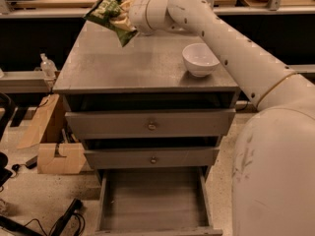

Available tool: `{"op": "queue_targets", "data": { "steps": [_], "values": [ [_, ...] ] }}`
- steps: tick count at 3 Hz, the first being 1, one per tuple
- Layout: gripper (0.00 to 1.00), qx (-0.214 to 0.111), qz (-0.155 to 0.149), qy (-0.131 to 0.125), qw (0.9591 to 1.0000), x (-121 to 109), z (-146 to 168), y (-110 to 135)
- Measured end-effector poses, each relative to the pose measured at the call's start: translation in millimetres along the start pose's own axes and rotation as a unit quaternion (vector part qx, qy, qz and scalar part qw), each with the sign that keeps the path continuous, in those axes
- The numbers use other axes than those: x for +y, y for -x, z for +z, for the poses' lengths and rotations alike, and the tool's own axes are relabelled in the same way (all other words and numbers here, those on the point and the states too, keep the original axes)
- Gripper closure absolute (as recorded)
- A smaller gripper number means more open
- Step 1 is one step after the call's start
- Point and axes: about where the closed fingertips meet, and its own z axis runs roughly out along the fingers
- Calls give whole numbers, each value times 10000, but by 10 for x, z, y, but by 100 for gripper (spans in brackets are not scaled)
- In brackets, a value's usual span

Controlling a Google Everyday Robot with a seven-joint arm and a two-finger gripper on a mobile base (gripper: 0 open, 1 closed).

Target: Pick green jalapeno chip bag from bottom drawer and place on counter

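The fingers of the gripper were opening at the right end of the green jalapeno chip bag. The bag hung tilted in the air above the rear left part of the worktop, clear of its surface. The arm extended in from the right. A white bowl stood on the worktop near the right edge. Below, the bottom drawer stood pulled out beneath the two upper drawers.
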Motion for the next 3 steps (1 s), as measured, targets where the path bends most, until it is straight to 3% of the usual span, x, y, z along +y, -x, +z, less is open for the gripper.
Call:
{"op": "queue_targets", "data": {
  "steps": [1,2,3],
  "values": [
    [15,-8,4,17,10000,19,21,5],
    [0,-17,7,35,10000,38,43,12],
    [0,-17,7,35,10000,39,43,12]
  ]
}}
